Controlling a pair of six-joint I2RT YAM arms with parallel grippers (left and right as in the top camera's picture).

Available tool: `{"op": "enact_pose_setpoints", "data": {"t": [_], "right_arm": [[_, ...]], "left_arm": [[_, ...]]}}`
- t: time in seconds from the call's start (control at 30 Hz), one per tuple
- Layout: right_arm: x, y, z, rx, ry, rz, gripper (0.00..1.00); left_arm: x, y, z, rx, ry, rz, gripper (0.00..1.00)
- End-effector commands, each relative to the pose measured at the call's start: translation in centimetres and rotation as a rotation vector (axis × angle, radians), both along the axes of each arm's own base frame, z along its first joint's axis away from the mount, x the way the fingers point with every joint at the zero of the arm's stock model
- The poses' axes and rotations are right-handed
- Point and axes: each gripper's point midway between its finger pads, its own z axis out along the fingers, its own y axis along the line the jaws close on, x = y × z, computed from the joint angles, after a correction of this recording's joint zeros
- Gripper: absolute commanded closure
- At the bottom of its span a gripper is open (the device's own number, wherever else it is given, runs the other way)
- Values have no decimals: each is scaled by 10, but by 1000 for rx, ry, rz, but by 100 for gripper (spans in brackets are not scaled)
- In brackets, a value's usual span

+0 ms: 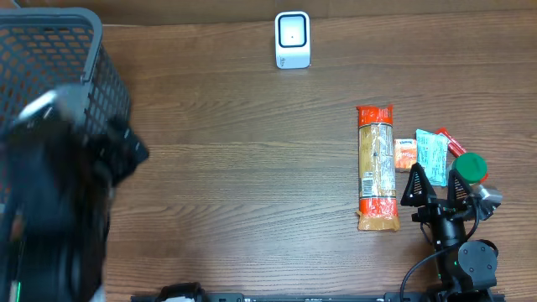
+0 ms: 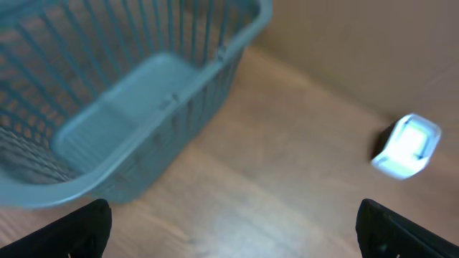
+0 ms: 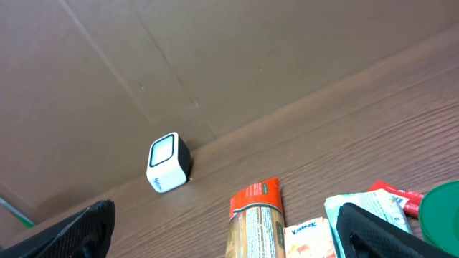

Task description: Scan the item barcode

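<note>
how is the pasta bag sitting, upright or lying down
Lying down: the pasta bag shows its whole length flat on the table, printed label facing up.

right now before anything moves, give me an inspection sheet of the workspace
surface: brown wood-grain table
job's things: white scanner upright at the far edge; pasta pack lying flat on the right; beside it a tissue pack, teal packet, red packet and green lid
clutter: grey basket at the left edge
grippers: left gripper open, by the basket, holding nothing; right gripper open, close to the teal packet and green lid, holding nothing
cables: black cable looping by the right arm's base
surroundings: brown board wall behind the table
</note>
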Motion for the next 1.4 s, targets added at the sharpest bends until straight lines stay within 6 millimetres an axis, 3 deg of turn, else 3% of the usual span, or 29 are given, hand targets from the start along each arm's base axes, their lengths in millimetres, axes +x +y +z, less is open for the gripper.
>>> {"op": "enact_pose_setpoints", "data": {"t": [0.0,0.07,0.3,0.5,0.67,0.93,1.1,1.27,1.37], "right_arm": [[0,1,-2,-6,-5,5,0],[0,1,-2,-6,-5,5,0],[0,1,-2,-6,-5,5,0],[0,1,-2,-6,-5,5,0],[0,1,-2,-6,-5,5,0],[0,1,-2,-6,-5,5,0],[0,1,-2,-6,-5,5,0],[0,1,-2,-6,-5,5,0],[0,1,-2,-6,-5,5,0]], "left_arm": [[-37,-4,21,28,-97,-11,0],[-57,-7,23,29,-120,-13,0],[-101,-38,-13,-80,-14,-136,0],[-123,-39,-36,-76,-19,-132,0],[-109,-38,-38,-47,-174,-137,0],[-61,-58,-2,8,-699,-300,0],[-57,-67,7,65,-951,-365,0],[-65,-69,4,121,-1138,-385,0],[-59,-70,-1,128,-1181,-397,0]]}}
